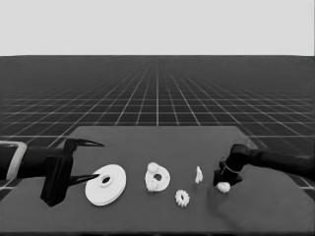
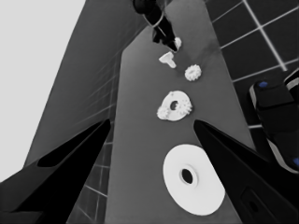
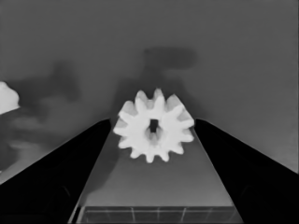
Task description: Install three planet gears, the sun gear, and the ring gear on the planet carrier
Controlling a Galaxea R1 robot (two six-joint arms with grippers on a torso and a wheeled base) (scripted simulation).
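Head view: left gripper (image 1: 91,160) waits over the table's (image 1: 162,142) left end, fingers spread wide, nothing held. The larger round part (image 1: 105,184) lies flat just beside its lower finger, not gripped. The smaller round part (image 1: 157,178) sits mid-table with two gears already on it, as far as I can tell. One loose gear (image 1: 182,197) lies on the table near it. A thin white piece (image 1: 198,174) stands between that and the right gripper (image 1: 224,186), which is down at the table over another gear (image 1: 224,187).

Left wrist view: own fingers (image 2: 84,154) stand far apart, empty. The larger round part (image 2: 193,179) lies between them on the table. Farther off are the smaller round part (image 2: 174,106) and the right arm (image 2: 154,14).

Right wrist view: the gear (image 3: 153,126) sits centred between the two fingers (image 3: 74,163). The flanks look touching or nearly so; I can't tell if it's clamped.

Handling, my judgement: the gear looks rigid, light and small. Teeth give uneven contact, so it can rotate or pop out under a squeeze. Grip across the outer diameter, fingers seated on opposite teeth, and keep the bore clear for seating. The larger round part is flat and thin; take it by the rim.
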